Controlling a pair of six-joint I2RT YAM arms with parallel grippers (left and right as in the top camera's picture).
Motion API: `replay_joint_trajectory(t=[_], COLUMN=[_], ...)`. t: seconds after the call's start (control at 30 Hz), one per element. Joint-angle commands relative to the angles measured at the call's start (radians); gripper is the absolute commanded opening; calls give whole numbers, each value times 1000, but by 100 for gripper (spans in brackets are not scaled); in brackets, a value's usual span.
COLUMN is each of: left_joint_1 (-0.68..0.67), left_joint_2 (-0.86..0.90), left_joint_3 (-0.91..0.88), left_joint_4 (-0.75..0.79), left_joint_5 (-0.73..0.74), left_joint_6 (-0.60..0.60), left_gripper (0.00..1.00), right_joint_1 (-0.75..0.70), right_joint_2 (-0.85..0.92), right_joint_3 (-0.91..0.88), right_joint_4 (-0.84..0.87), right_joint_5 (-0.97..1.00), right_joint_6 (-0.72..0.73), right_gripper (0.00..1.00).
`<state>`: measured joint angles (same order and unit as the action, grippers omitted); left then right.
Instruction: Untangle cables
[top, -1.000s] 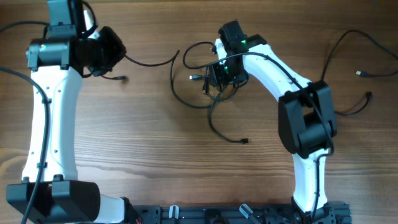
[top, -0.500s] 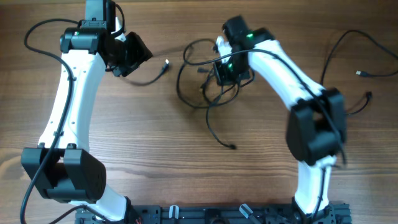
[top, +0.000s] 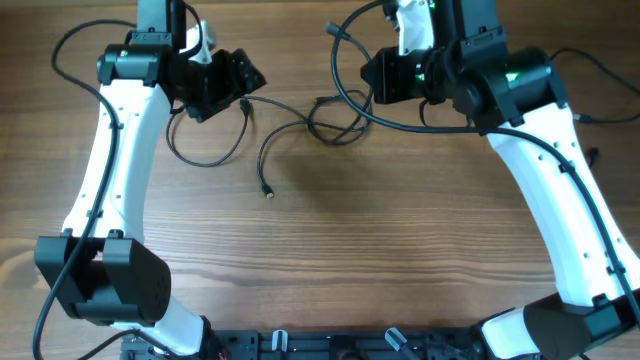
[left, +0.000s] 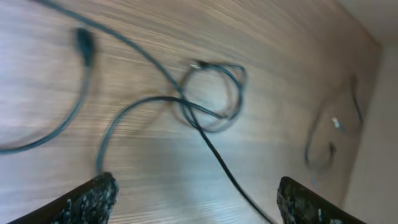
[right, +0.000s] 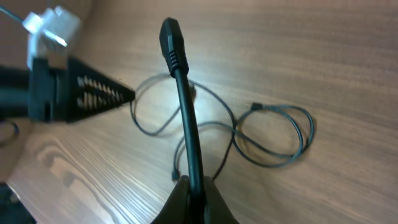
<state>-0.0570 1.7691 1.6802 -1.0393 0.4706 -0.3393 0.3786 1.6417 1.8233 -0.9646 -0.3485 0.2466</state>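
- Black and thin, the cables (top: 340, 122) lie across the upper half of the wooden counter (top: 330, 270). Expect them to be light, limp and easy to drag, so a pull on one cord will probably shift its neighbours.
- At the far left, a loose loop (top: 205, 160) lies flat on the wood just below the left arm's wrist.
- Your left claw (left: 196, 186) hangs over the counter with its fingers (left: 93, 199) well apart and nothing between them.
- Just right of that, one strand curves down to a small plug (top: 268, 192) lying on its own. This free end looks like the safest place to take hold. Grip the cord just behind the plug, where the moulded body should stop it slipping through.
- In the middle sits a small coil (left: 239, 99), with other cords crossing it. Avoid pinching there, because you would likely catch several strands at once and tighten the knot.
- Your right claw (right: 191, 196) is clamped on one cord, which rises from the pads to a thicker connector (right: 171, 37). That short length stands up by itself, so it seems stiffer near the end. The jacket looks smooth, so keep the pull slow and steady.
- At the far right, more cord (top: 592, 153) lies beside the right arm, well apart from the tangle. Leave it alone.
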Motion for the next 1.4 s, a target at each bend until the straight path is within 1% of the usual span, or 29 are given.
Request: replay_joint_trajectory(t=[0.0, 0.07, 0.1, 0.23, 0.27, 0.3, 0.37, 0.4, 0.43, 0.5, 0.57, 0.7, 0.73, 0.77, 0.8, 0.83, 0.87, 0.9, 1.0, 1.07, 1.13, 1.2, 1.23, 1.27, 1.3, 1.37], left_joint_1=[-7, -9, -16, -41, -45, -46, -33, -23, -13, 8, 16, 16, 16, 16, 15, 15, 15, 15, 15, 15, 15, 15, 15, 15, 15, 15], left_joint_2=[11, 11, 13, 14, 14, 14, 14, 14, 14, 14, 14, 14, 14, 14, 14, 14, 14, 14, 14, 14, 14, 14, 14, 14, 14, 14], left_joint_3=[1, 1, -1, -27, -27, -27, -26, -27, -27, -27, -27, -27, -27, -27, -27, -27, -27, -27, -27, -27, -27, -27, -27, -27, -27, -27], left_joint_4=[-11, -29, -40, -34, -35, -30, 6, 28, 42, 56, 56, 55, 56, 56, 56, 56, 56, 56, 56, 56, 56, 55, 55, 55, 56, 56], left_joint_5=[196, 198, 176, 164, 164, 164, 141, 111, 90, 85, 85, 85, 85, 85, 85, 85, 84, 85, 85, 85, 85, 85, 85, 85, 85, 85], left_joint_6=[286, 360, 392, 391, 391, 383, 320, 249, 194, 135, 125, 125, 125, 125, 125, 125, 125, 125, 125, 125, 125, 121, 121, 121, 117, 117], left_gripper=[84, 84, 83, 77, 73, 71, 70, 70, 71, 72, 73, 73, 73, 73, 73, 73, 73, 73, 74, 74, 74, 74, 74, 74, 74, 74], right_joint_1=[-3, -14, -29, -46, -46, -45, -38, -38, -38, -38, -38, -38, -38, -38, -38, -38, -38, -38, -39, -39, -39, -38, -38, -36, -28, -25], right_joint_2=[-89, -115, -126, -123, -119, -107, -78, -65, -49, -18, 34, 127, 153, 164, 177, 190, 192, 192, 192, 192, 200, 210, 219, 227, 257, 299], right_joint_3=[6, 6, 6, 3, 3, 3, 0, -2, -8, -34, -89, -206, -230, -238, -243, -241, -239, -231, -180, -164, -165, -167, -179, -192, -219, -231], right_joint_4=[35, 35, 29, -21, -35, -61, -123, -156, -204, -292, -379, -394, -391, -392, -394, -395, -391, -384, -344, -256, -154, -100, -56, -23, 45, 89], right_joint_5=[-19, -19, -19, -19, -19, -20, -18, -15, 7, 90, 215, 229, 229, 228, 218, 207, 206, 206, 205, 171, 144, 145, 155, 168, 212, 221], right_joint_6=[59, 80, 90, 97, 97, 98, 109, 113, 128, 183, 242, 241, 218, 206, 185, 153, 140, 129, 119, 119, 150, 228, 309, 370, 491, 559], right_gripper=[4, 4, 4, 4, 4, 4, 4, 4, 4, 4, 4, 5, 9, 20, 40, 70, 88, 94, 96, 95, 91, 83, 77, 77, 72, 68])
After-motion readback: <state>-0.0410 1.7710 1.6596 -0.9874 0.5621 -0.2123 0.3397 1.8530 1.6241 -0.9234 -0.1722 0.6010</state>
